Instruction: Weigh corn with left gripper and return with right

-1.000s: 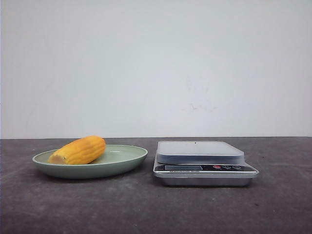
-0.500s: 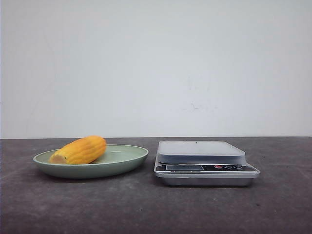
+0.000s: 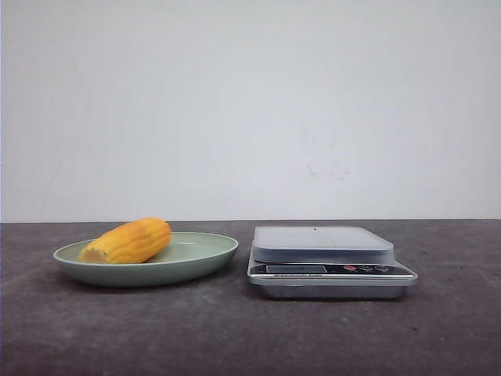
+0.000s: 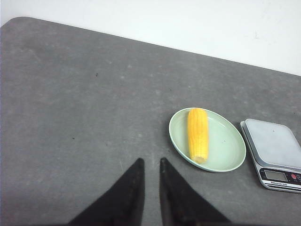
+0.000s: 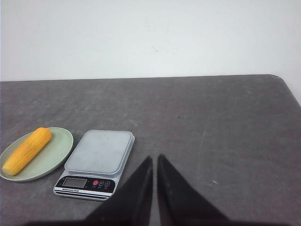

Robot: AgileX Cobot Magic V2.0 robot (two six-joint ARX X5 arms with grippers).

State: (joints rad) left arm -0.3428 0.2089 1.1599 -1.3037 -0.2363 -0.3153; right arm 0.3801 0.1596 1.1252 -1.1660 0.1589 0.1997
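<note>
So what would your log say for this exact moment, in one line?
corn: lying on green plate | scale: nothing on it | left gripper: nearly shut, holding nothing | right gripper: shut, holding nothing

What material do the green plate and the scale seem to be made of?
The green plate looks like matte plastic or glazed ceramic: an even pale green with a soft sheen; the pictures cannot settle which. The scale shows a smooth grey weighing platform, probably plastic or brushed metal, over a shinier silver base with a dark glossy display strip.
</note>
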